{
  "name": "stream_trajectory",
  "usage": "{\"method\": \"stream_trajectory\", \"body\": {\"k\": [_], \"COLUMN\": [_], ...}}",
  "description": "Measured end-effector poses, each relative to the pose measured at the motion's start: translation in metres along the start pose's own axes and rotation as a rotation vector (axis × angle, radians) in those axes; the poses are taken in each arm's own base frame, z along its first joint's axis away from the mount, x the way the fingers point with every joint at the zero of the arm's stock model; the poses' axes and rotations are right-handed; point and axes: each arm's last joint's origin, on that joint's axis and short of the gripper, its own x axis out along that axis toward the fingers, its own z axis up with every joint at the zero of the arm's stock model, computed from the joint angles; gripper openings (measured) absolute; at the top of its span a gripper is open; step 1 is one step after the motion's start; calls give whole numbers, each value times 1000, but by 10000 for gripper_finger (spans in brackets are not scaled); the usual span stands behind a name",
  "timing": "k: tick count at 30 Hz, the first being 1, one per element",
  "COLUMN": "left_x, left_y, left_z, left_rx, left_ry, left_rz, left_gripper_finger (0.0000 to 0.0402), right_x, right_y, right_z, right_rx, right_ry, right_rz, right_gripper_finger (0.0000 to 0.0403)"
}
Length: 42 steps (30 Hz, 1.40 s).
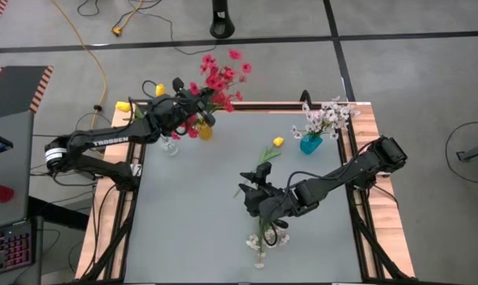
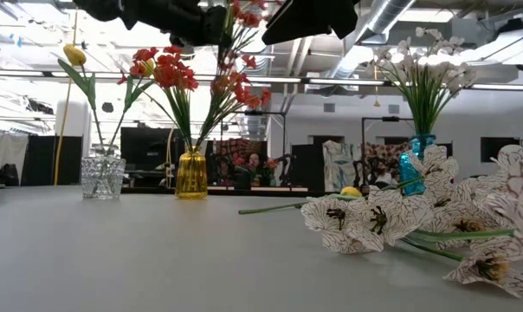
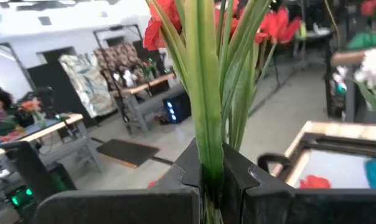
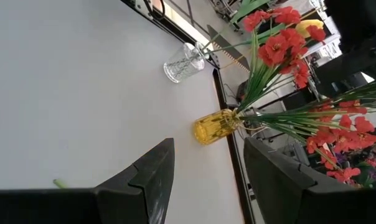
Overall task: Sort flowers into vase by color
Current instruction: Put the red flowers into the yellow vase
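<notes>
Left end effector (image 1: 198, 116), clenched on a red spray (image 3: 208, 118), should lower its stems straight into the yellow vase (image 1: 204, 131); right end effector (image 1: 255, 190) hovers released.

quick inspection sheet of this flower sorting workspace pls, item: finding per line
surface: grey table top with wooden side rails
job's things: red flowers in the amber vase; two yellow flowers in the clear glass vase; white flowers in the blue vase; a loose yellow flower and loose white flowers lie on the table
clutter: nothing seen
grippers: left gripper shut on a red flower spray above the amber vase; right gripper open, empty, over the table's middle
cables: yellow cable on the floor
surroundings: keyboard on a side desk; a person seated in the room behind
</notes>
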Motion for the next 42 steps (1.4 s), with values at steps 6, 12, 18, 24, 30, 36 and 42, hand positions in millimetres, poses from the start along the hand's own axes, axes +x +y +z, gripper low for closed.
{"method": "stream_trajectory", "body": {"k": [6, 12, 18, 24, 30, 36, 42], "left_x": [-4, -6, -7, -8, -8, -8, -9], "left_y": [-1, -2, -4, -4, -5, -5, -5], "left_z": [-18, -24, -30, -37, -41, -42, -40], "left_rx": [28, 80, 53, 57, 43, 14, -17], "left_ry": [-9, 7, 40, 127, 169, 170, 163], "left_rz": [22, 18, 7, 32, 51, 54, 98], "left_gripper_finger": [6, 6, 6, 13, 23, 21, 8], "right_x": [0, 0, 0, 0, 1, 4, 9], "right_y": [0, 0, 0, 0, 0, -2, -5], "right_z": [0, 0, -1, -1, -1, -2, -3], "right_rx": [-2, -2, -5, -6, -6, 1, 37], "right_ry": [2, 2, 4, 4, 5, 6, 9], "right_rz": [0, 0, 0, 0, -1, 12, 27], "right_gripper_finger": [219, 219, 219, 219, 219, 219, 219]}}
